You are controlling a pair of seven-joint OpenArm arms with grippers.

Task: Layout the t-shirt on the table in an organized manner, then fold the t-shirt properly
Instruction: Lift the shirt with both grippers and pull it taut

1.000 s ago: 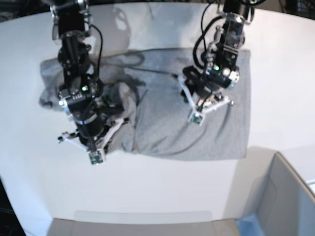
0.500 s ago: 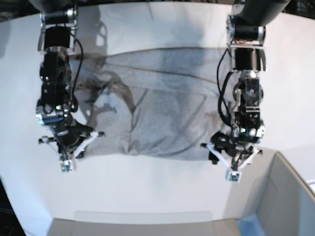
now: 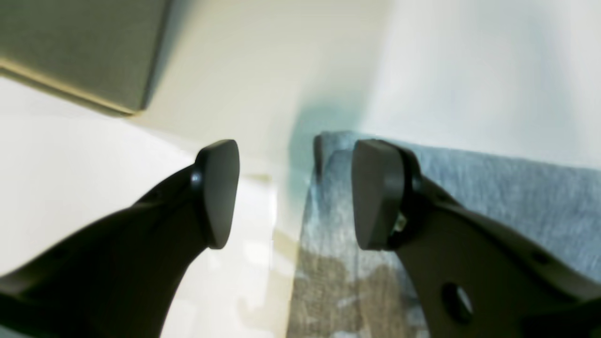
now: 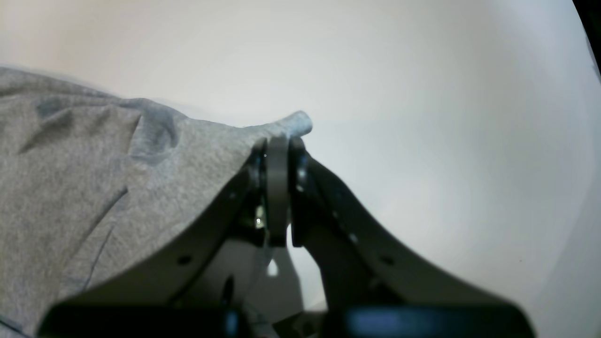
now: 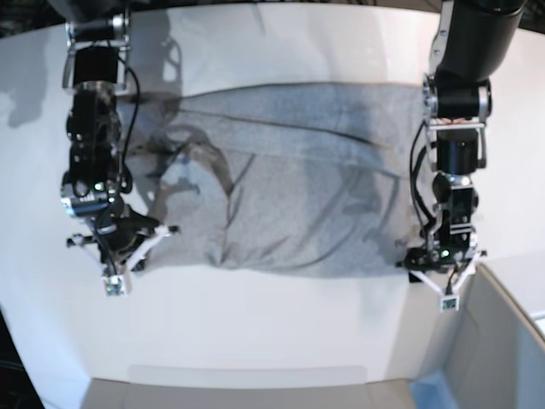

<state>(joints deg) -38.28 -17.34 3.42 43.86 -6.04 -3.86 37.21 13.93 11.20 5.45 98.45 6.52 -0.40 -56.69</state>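
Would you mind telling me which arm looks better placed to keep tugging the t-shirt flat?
Probably the right: its tool is shut on a corner of the t-shirt. The left tool stands open beside the other corner, holding nothing.

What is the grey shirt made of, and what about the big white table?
The t-shirt looks like soft knit fabric, probably cotton: it's speckled grey, matte, and wrinkles easily. The table looks hard and smooth, maybe plastic or painted board; its white top is slightly shiny.

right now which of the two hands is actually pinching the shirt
The right hand: its fingers are shut on the t-shirt corner. The left hand stands open beside the shirt's edge, holding nothing.
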